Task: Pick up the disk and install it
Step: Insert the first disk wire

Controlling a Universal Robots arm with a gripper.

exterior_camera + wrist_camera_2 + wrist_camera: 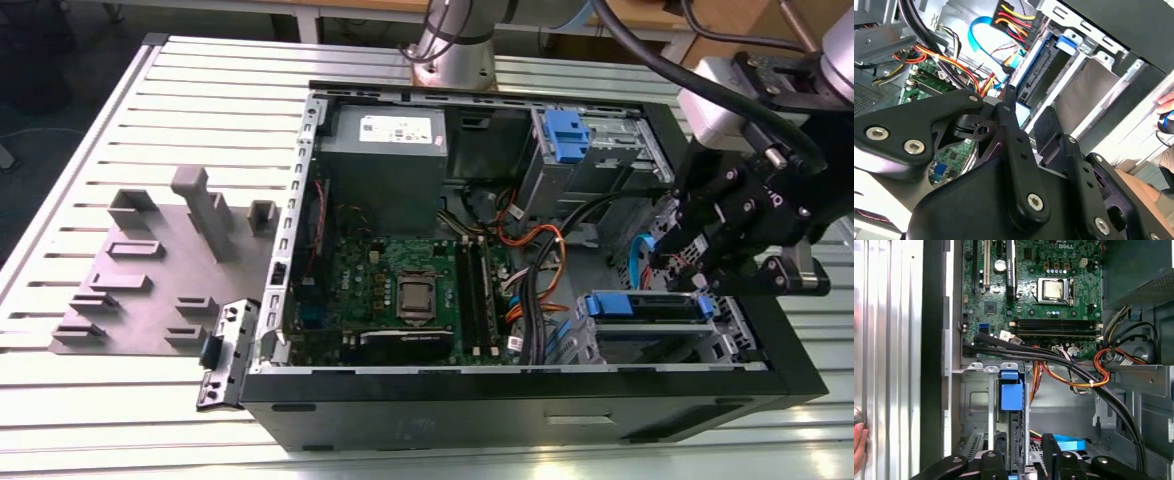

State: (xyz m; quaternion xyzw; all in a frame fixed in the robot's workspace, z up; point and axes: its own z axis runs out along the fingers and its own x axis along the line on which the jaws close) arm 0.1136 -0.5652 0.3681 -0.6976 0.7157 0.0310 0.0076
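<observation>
The disk [647, 305] stands on edge in the drive cage [727, 325] at the case's front corner, on the exterior view's right, with its blue carrier rail uppermost. In the first wrist view the disk [1018, 440] is edge-on, a blue tab at its motherboard end. My gripper [697, 285] hangs over the disk's other end. Its black fingers [995, 460] straddle the disk, and a gap shows on one side, so the gripper [1024, 460] is partly open. The second wrist view has the disk [1044, 70] in the cage beyond my gripper [1026, 117].
The open computer case [534, 385] lies on a slatted table [147, 400]. Black, orange and blue cables [1074, 372] cross beside the cage. A second blue carrier [567, 135] sits in the upper bay. A grey fixture plate [147, 270] lies on the exterior view's left. A person's hand [858, 442] rests outside the case.
</observation>
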